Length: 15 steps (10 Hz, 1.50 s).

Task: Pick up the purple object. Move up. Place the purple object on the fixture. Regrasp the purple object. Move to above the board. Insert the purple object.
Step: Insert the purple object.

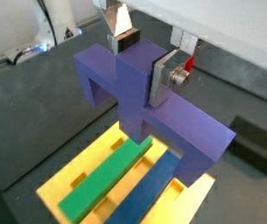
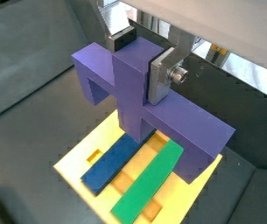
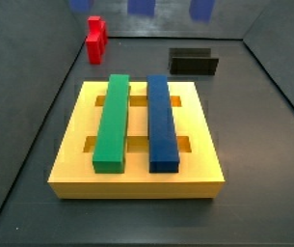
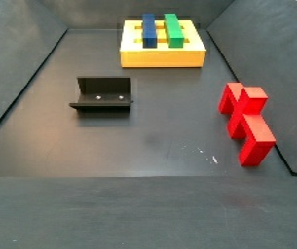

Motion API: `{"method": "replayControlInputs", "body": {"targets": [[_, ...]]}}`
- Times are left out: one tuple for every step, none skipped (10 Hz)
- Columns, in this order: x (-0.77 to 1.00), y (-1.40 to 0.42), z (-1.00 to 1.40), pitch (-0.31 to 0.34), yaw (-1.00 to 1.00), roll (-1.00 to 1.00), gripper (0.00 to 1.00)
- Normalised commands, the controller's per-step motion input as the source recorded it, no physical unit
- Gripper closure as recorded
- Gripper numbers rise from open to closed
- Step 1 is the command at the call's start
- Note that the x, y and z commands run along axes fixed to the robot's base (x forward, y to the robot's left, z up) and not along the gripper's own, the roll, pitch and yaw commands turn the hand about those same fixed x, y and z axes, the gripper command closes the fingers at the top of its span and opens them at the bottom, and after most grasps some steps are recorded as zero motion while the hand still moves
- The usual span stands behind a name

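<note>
In both wrist views my gripper is shut on the middle stem of the purple object. The piece hangs above the board, over the middle of its green bar and blue bar. Its crossbar lies across the bars with its prongs pointing down. In both side views the board and the black fixture are visible. The gripper itself is outside both side views. Purple patches at one frame's edge may be the prongs.
A red upright block stands on the dark floor away from the board. The fixture stands apart from the board with nothing on it. Dark walls enclose the floor on all sides.
</note>
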Motion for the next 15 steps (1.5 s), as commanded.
{"method": "replayControlInputs", "body": {"targets": [[0.00,-0.71,-0.95,-0.124,0.24,0.02,1.00],[0.00,-0.62,-0.95,-0.113,0.20,0.08,1.00],[0.00,-0.54,-0.92,-0.133,0.19,0.07,1.00],[-0.03,-0.42,-0.89,-0.161,0.15,0.03,1.00],[-0.05,-0.13,-0.87,-0.187,0.12,0.00,1.00],[0.00,0.00,-0.84,-0.203,0.07,-0.03,1.00],[0.00,0.00,-0.50,-0.264,0.09,-0.20,1.00],[0.00,0.00,-0.37,-0.206,0.09,-0.08,1.00],[0.02,-0.05,-0.24,-0.060,0.07,0.08,1.00],[0.00,-0.01,-0.26,-0.019,0.04,0.17,1.00],[0.00,0.00,-0.25,0.000,0.00,0.21,1.00],[0.00,0.00,-0.22,-0.009,0.01,0.20,1.00],[0.00,-0.01,-0.11,0.000,0.04,0.17,1.00],[-0.01,-0.03,-0.06,-0.011,0.05,0.10,1.00],[-0.07,-0.07,-0.03,-0.044,0.01,0.09,1.00]]}}
